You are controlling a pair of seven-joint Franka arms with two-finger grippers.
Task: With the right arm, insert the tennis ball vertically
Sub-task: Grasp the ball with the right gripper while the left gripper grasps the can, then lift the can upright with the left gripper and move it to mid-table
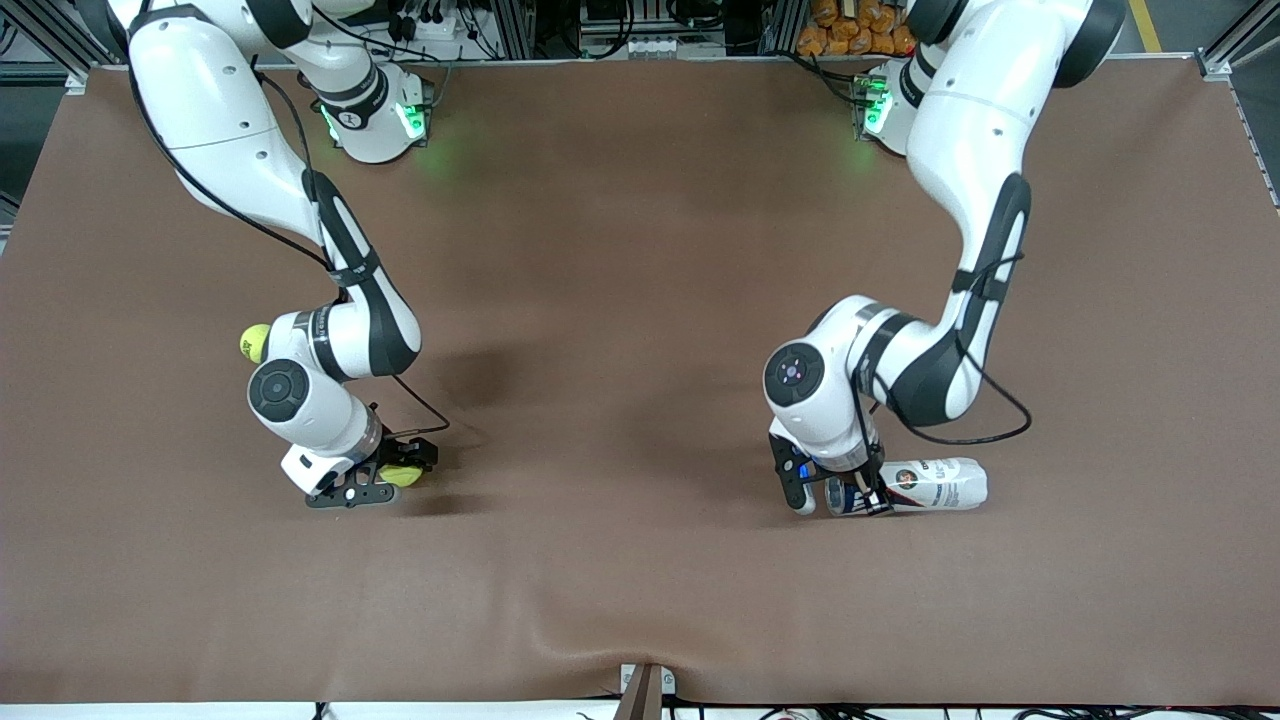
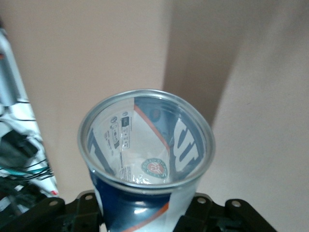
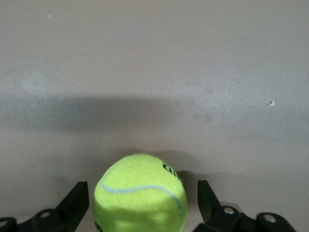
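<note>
Lowest in the front view are the two grippers: the right gripper (image 1: 385, 478) sits low at the right arm's end of the brown table (image 1: 640, 300), fingers spread either side of a tennis ball (image 1: 403, 475) with a gap on both sides in the right wrist view, so not pinched yet. I'd say centre the ball (image 3: 140, 193) between the fingers and close square across its middle so it doesn't squirt out. A second ball (image 1: 254, 343) peeks out by that arm's elbow. The left gripper (image 1: 845, 492) is clamped on the tennis can (image 1: 925, 484), which is held tipped on its side, well above the table, open mouth (image 2: 146, 140) toward the right arm's end. It needs standing up before a vertical drop works.
</note>
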